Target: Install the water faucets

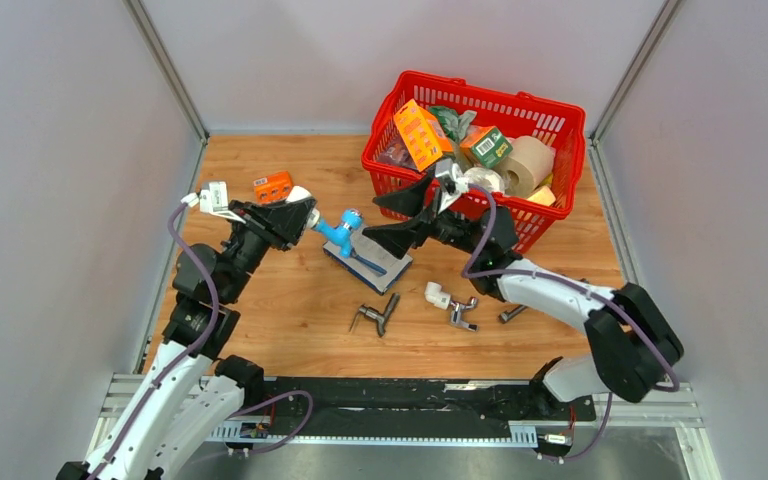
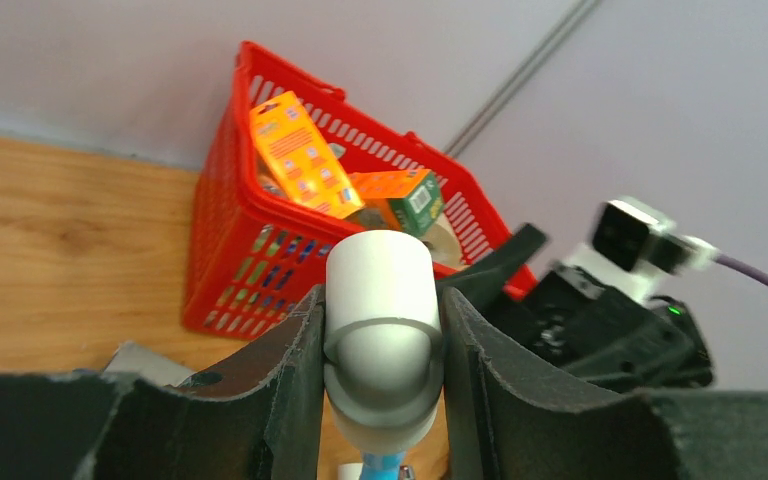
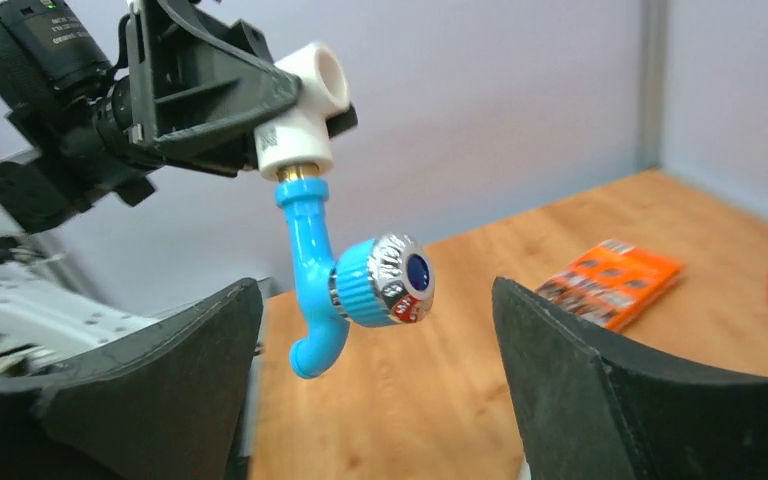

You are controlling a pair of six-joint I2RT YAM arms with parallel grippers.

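Light-blue faucet (image 1: 340, 228) hangs above desk (image 1: 290, 300) centre, white end fitting (image 2: 380, 310) pinched in left claw (image 1: 303, 213) pointing 3 o'clock. Right claw (image 1: 372, 222) points 9 o'clock, gaping wide at faucet's 3 o'clock, empty. Knob (image 3: 400, 275) lettering unreadable.

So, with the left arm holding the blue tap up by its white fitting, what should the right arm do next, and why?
Probably ease the right gripper forward and close on the knob of the blue tap. The left gripper is shut on the white fitting, the tap hangs from it in the air, and the right wrist view shows it between the open right fingers, untouched.
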